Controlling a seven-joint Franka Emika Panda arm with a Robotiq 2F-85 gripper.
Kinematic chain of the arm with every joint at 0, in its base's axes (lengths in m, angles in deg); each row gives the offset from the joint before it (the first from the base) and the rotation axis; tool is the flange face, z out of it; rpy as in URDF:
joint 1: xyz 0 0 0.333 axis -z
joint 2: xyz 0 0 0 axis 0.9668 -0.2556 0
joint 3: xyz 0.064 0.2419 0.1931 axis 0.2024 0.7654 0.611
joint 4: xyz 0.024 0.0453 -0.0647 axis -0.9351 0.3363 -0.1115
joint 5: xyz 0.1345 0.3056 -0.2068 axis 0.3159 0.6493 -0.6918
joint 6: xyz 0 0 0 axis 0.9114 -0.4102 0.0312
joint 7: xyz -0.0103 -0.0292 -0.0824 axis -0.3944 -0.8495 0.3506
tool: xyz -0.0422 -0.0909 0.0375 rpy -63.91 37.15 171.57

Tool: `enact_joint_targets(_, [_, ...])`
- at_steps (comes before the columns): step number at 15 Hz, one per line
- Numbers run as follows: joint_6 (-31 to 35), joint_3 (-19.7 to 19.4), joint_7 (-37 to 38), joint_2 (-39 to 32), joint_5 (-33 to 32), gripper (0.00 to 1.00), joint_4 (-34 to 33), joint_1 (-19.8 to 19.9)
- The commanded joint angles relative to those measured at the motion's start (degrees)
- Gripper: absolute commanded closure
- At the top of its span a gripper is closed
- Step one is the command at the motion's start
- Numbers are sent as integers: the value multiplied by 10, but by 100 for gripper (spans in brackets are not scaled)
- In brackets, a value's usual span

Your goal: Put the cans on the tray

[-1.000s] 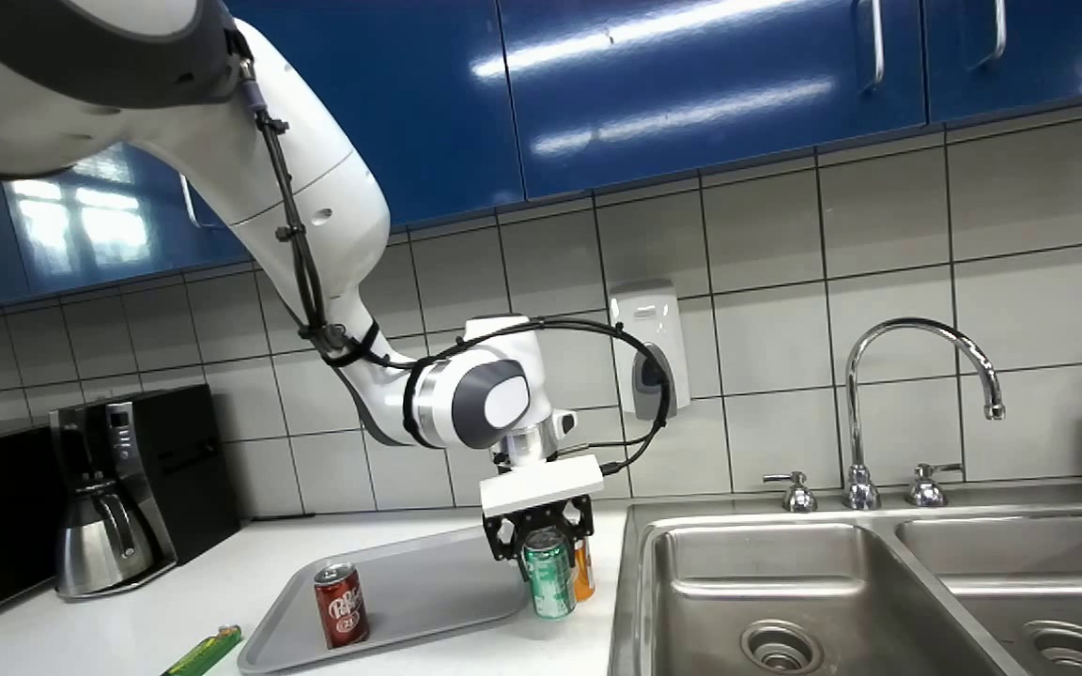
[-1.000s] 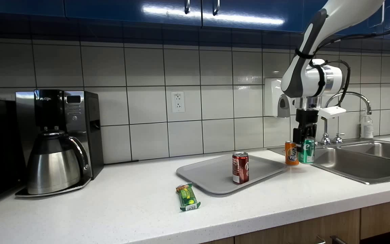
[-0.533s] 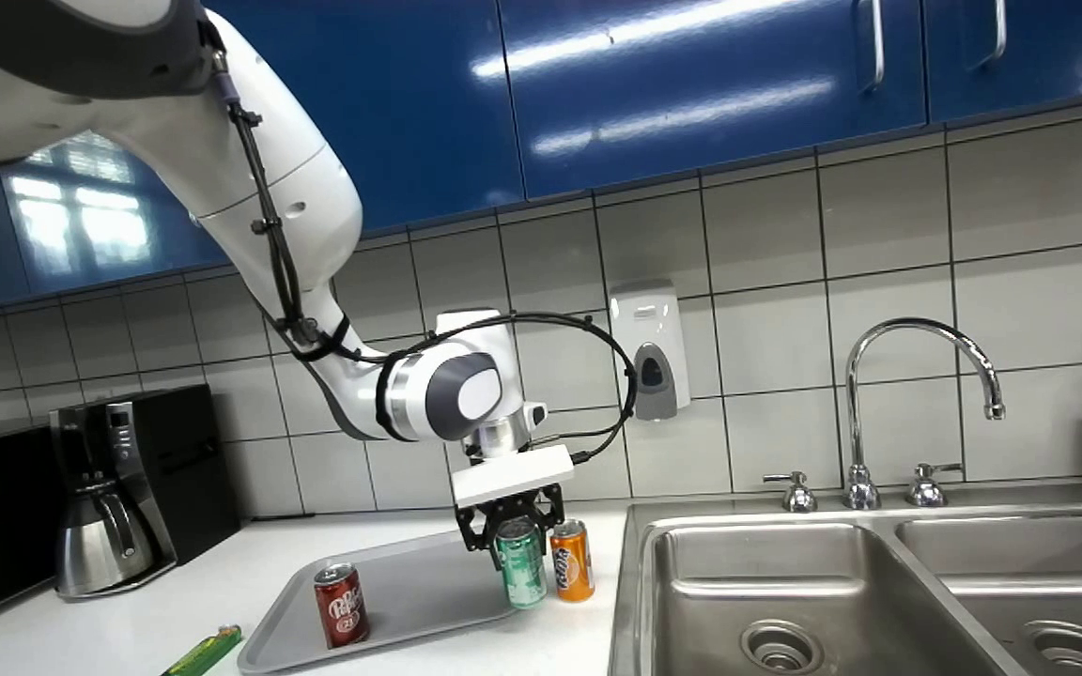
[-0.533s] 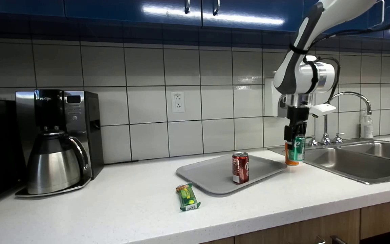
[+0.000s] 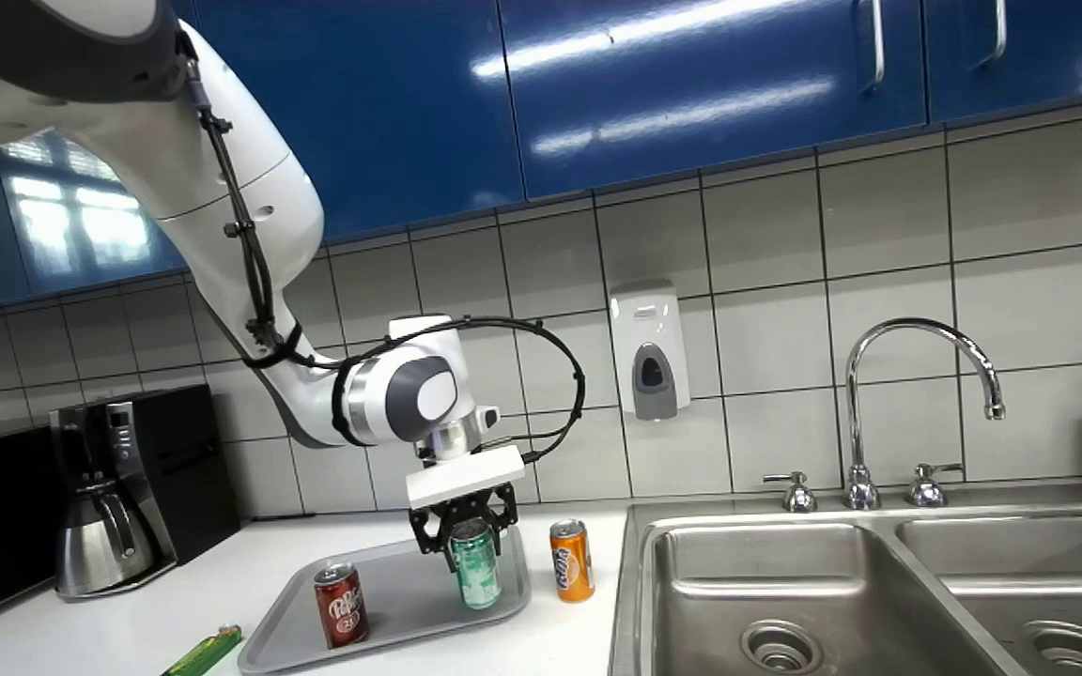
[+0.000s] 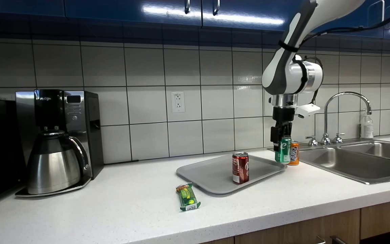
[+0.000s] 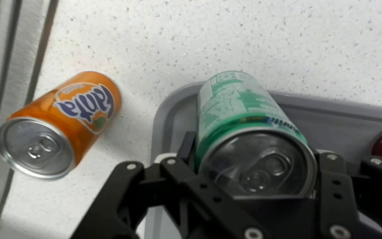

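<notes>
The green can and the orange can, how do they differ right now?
The green can is clamped in the gripper; the orange can stands free on the counter. The orange can is nearer the sink than the green can. The green can's side shows pale-and-green print; the orange can's, a Fanta logo. Both have silver-rimmed tops with pull tabs.

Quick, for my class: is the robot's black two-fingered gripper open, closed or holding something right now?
Black two-fingered gripper: closed, holding the silver-topped green cylindrical metal can.
</notes>
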Motion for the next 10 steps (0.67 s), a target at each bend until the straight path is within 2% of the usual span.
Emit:
enact_joint_targets(1, [1, 14, 36, 28, -21, 59, 17, -12])
enact_joint_targets(10, [2, 41, 82, 15, -23, 59, 8, -44])
